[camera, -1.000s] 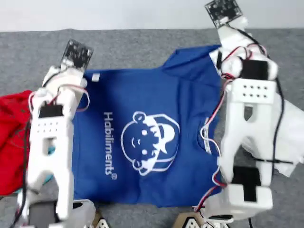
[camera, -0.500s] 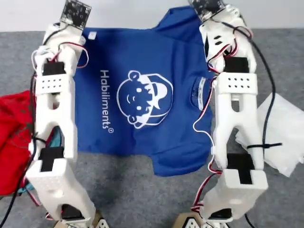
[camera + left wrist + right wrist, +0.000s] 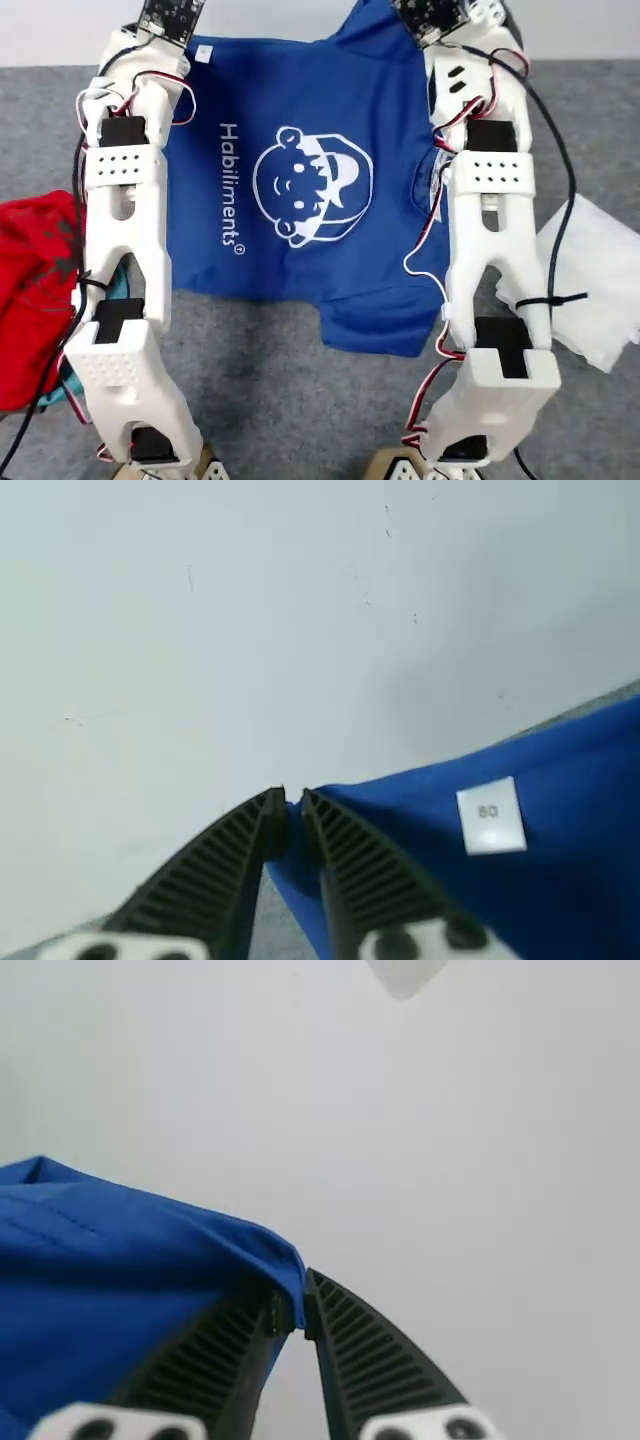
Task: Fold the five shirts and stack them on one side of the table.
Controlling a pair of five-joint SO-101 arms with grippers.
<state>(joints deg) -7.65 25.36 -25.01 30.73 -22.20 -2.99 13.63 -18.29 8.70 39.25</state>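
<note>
A blue shirt (image 3: 300,200) with a white cartoon print hangs stretched between my two arms over the grey table (image 3: 260,400). My left gripper (image 3: 292,802) is shut on the blue shirt's (image 3: 540,880) hem corner, near a small white tag (image 3: 490,815). My right gripper (image 3: 292,1310) is shut on the shirt's (image 3: 110,1290) other corner edge. In the high view both arms (image 3: 120,230) (image 3: 495,220) reach to the table's far edge, and the shirt's lower part with a sleeve (image 3: 375,320) drapes onto the table.
A red shirt (image 3: 30,290) lies crumpled at the left edge, with a bit of teal cloth (image 3: 72,375) by the left arm's base. A white shirt (image 3: 590,290) lies at the right. A pale wall (image 3: 300,630) stands right behind the table.
Both arms have stretched toward the far edge, lifting and pulling the blue shirt away from the near side. Grey table has come into sight in front.
</note>
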